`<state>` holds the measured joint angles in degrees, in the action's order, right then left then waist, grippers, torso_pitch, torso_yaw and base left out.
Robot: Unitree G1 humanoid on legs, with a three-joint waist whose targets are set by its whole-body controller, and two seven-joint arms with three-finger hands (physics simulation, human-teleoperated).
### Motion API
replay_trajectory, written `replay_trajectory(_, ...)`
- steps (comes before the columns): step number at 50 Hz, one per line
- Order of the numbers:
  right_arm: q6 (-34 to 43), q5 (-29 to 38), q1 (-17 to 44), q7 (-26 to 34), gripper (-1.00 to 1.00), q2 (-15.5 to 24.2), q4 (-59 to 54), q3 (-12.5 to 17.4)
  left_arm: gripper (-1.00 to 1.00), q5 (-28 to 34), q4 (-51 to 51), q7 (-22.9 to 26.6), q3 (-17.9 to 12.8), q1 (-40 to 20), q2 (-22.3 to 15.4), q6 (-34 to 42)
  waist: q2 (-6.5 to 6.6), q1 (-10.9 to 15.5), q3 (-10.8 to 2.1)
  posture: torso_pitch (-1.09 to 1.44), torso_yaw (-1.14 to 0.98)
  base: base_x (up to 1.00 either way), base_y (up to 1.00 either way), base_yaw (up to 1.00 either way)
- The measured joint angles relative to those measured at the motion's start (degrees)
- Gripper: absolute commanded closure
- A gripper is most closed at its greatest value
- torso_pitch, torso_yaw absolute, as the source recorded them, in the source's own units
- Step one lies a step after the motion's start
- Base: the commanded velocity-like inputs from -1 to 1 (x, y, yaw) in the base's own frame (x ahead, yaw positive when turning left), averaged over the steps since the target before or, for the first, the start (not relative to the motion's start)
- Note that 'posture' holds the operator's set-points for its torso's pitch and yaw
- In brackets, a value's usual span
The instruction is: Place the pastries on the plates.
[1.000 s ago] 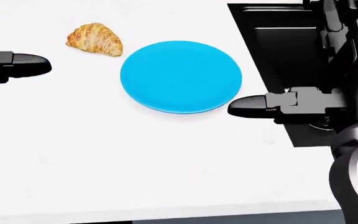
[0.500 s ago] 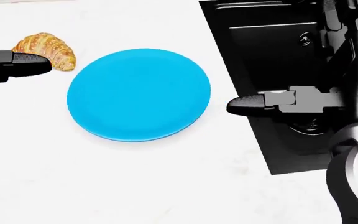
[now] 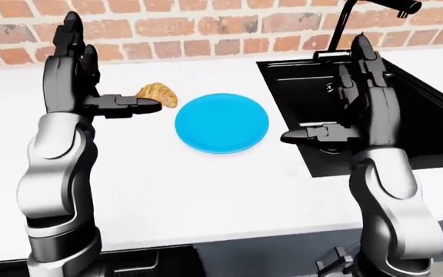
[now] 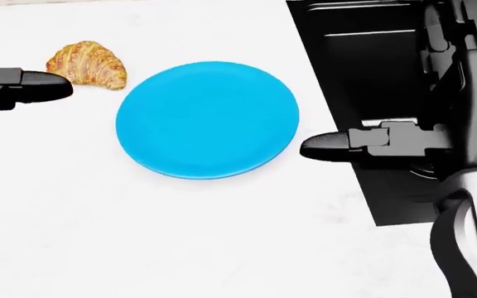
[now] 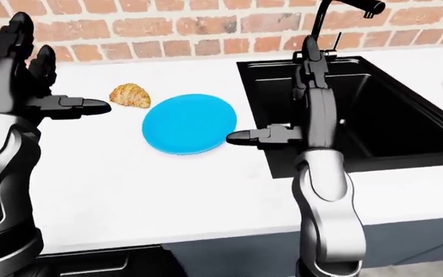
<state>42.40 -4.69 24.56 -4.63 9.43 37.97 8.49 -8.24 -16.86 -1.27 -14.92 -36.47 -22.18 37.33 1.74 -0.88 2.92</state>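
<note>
Golden-brown ridged croissant (image 4: 87,64), darker stripes. Flat round plain cyan plate (image 4: 207,120). Glossy white countertop (image 4: 180,236). Matte black sink basin (image 5: 360,115), black faucet (image 5: 344,14). Red-brown brick wall (image 3: 206,26), pale mortar.

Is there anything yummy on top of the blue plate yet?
No. The blue plate is bare, and all of its top shows. The croissant lies on the white counter beside it, at the plate's upper left in the head view.
</note>
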Motion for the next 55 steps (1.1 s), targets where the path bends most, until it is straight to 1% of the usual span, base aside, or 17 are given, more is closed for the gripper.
replay_trajectory(3, -0.3, 0.0, 0.2, 0.4, -1.0, -0.1, -0.7, -0.6, -1.0, 0.3, 0.5, -0.2, -0.3, 0.2, 0.0, 0.5, -1.35, 0.8, -0.77, 0.0, 0.0, 0.0, 0.0, 0.0)
replay_trajectory(5, -0.4, 0.1, 0.1, 0.6, -1.0, 0.0, -0.3, -0.3, -1.0, 0.4, 0.5, -0.1, 0.0, 0.0, 0.0, 0.7, -2.12, 0.8, 0.14, 0.0, 0.0, 0.0, 0.03, 0.0)
replay_trajectory(9, -0.5, 0.5, -0.1, 1.5, -1.0, 0.0, 0.2, -0.8, -1.0, 0.5, 0.7, 0.0, -0.2, 0.3, 0.1, 1.2, -3.8, 0.9, -0.5, 0.0, 0.0, 0.0, 0.12, 0.0)
replay_trajectory(10, -0.6, 0.6, 0.0, 1.6, -1.0, 0.0, 0.4, -0.6, -1.0, 0.5, 0.5, 0.0, -0.1, 0.0, 0.0, 1.2, -3.86, 0.9, -0.62, 0.0, 0.0, 0.0, 0.12, 0.0)
replay_trajectory(14, -1.1, 0.6, 0.4, 1.2, -1.0, 0.0, 0.3, 1.2, -1.0, 0.3, -0.7, 0.4, 0.8, -1.1, 0.2, 0.6, -0.69, 0.3, -0.91, 0.0, 0.0, 0.0, 0.05, 0.0)
replay_trajectory(16, -1.3, 0.4, 0.4, 0.8, -1.0, 0.0, 0.4, 1.4, -1.0, 0.1, -1.2, 0.6, 0.8, -1.5, -0.1, 0.2, 0.11, 0.4, -1.01, 0.0, 0.0, 0.0, 0.0, 0.0)
replay_trajectory(23, -0.6, -0.7, -0.2, 1.0, -1.0, 0.3, 0.6, 0.3, -1.0, 0.6, 0.0, 0.4, 0.2, -0.9, 0.0, 1.3, -1.63, 1.2, -0.73, 0.0, 0.0, 0.0, 0.0, 0.0)
replay_trajectory(26, -0.6, -0.7, -0.2, 0.9, -1.0, 0.5, 0.4, 0.7, -1.0, 0.7, 0.7, 0.5, 0.6, -0.4, 0.5, 1.7, -1.49, 0.7, -0.77, 0.0, 0.0, 0.0, 0.37, 0.0)
replay_trajectory(30, -1.3, -0.2, -0.8, 0.5, -1.0, 0.3, -0.6, 1.2, -1.0, 0.4, 0.8, 1.0, 1.7, -0.8, 0.6, 1.7, -3.19, 0.0, -2.08, 0.0, 0.0, 0.0, 0.31, 0.0)
replay_trajectory(32, -1.9, -0.1, -0.5, 0.4, -1.0, 0.3, -0.2, 1.1, -1.0, 0.5, 0.0, 1.1, 1.3, -1.4, 0.4, 0.9, -1.86, 0.0, -2.05, 0.0, 0.0, 0.0, 0.26, 0.0)
replay_trajectory(36, -3.1, -0.1, -0.6, 0.5, -1.0, 0.1, 0.6, 0.9, -1.0, 1.0, -1.1, 1.0, 0.9, -1.8, 0.2, -0.1, 2.11, -0.1, -0.84, 0.0, 0.0, 0.0, 0.05, 0.0)
replay_trajectory(37, -3.4, -0.2, -0.9, 0.5, -1.0, -0.4, 0.6, 1.0, -1.0, 1.1, -1.0, 1.1, 0.8, -1.7, 0.1, -0.4, 2.25, 0.1, -0.75, 0.0, 0.0, 0.0, 0.0, 0.0)
replay_trajectory(41, -2.9, -1.0, -2.2, 0.4, -1.0, -0.6, -1.2, 0.2, -1.0, 1.9, 0.9, 0.9, 0.3, -0.4, 0.5, 0.7, -0.64, 1.0, -0.64, 0.0, 0.0, 0.0, 0.0, 0.0)
replay_trajectory(43, -2.8, -1.2, -1.8, 0.3, -1.0, -0.4, -1.5, 0.4, -1.0, 2.2, 1.4, 1.0, 0.6, -0.7, 0.5, 1.3, -3.01, 1.4, -1.05, 0.0, 0.0, 0.0, 0.0, 0.0)
replay_trajectory(44, -2.9, -1.3, -1.6, 0.3, -1.0, -0.2, -1.2, 0.6, -1.0, 2.3, 1.3, 1.1, 0.8, -0.8, 0.7, 1.4, -3.34, 1.6, -0.88, 0.0, 0.0, 0.0, 0.0, 0.0)
replay_trajectory(48, -2.7, -1.4, -1.4, -0.1, -1.0, 0.2, 0.3, 1.3, -1.0, 2.3, 1.8, 2.0, 2.0, -2.3, 0.5, 2.2, -2.75, 1.4, -0.61, 0.0, 0.0, 0.0, 0.0, 0.0)
replay_trajectory(55, -2.5, -2.4, -0.9, -0.5, -1.0, 0.1, 0.6, 1.6, -1.0, 3.5, 2.5, 4.8, 3.5, -10.4, -1.5, 4.5, -2.15, 1.2, -0.96, 0.0, 0.0, 0.0, 0.0, 0.0)
